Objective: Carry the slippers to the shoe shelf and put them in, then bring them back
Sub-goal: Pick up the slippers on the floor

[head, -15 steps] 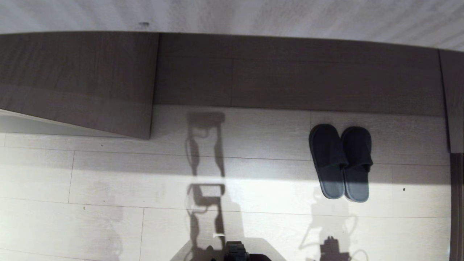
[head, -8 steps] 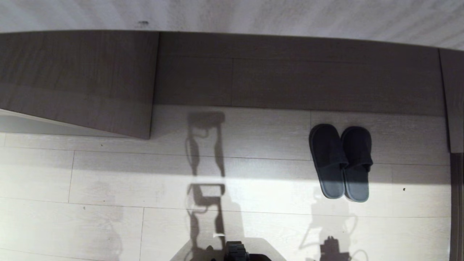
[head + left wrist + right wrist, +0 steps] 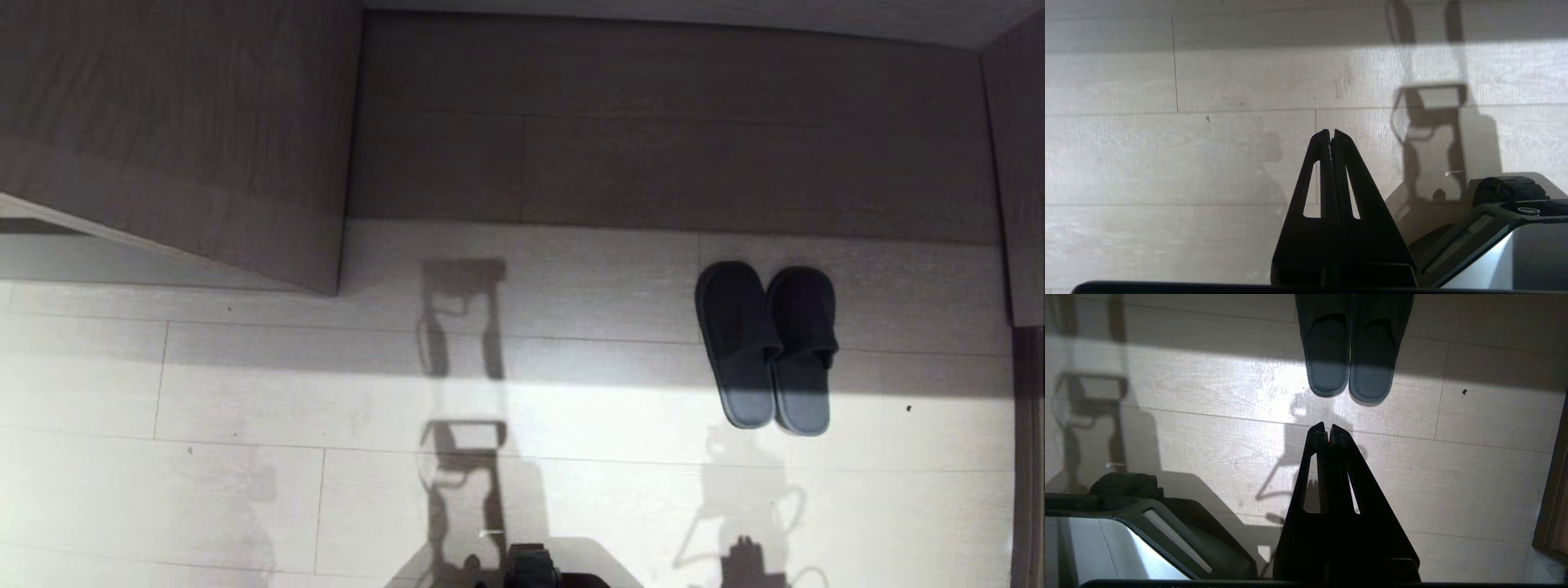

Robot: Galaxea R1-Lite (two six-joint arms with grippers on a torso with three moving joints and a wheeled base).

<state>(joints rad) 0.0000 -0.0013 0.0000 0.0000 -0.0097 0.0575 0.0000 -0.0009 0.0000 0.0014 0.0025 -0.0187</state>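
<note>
Floor point(image 3: 245, 392): pale wood-look planks, seams running crosswise. A bright band of light point(image 3: 588, 420) crosses the planks; shade lies nearer the taupe wood-grain cabinet front point(image 3: 163, 139). Long dark shadows point(image 3: 461, 327) fall over the lit boards.

This looks like the entryway of a home or hotel room. Pale wood-look plank floor point(image 3: 245, 384) runs up to a built-in unit of taupe wood grain, the shoe shelf point(image 3: 678, 122), with a low open recess at floor level. A pair of soft black indoor slippers point(image 3: 766, 347) sits on the floor just before it.
</note>
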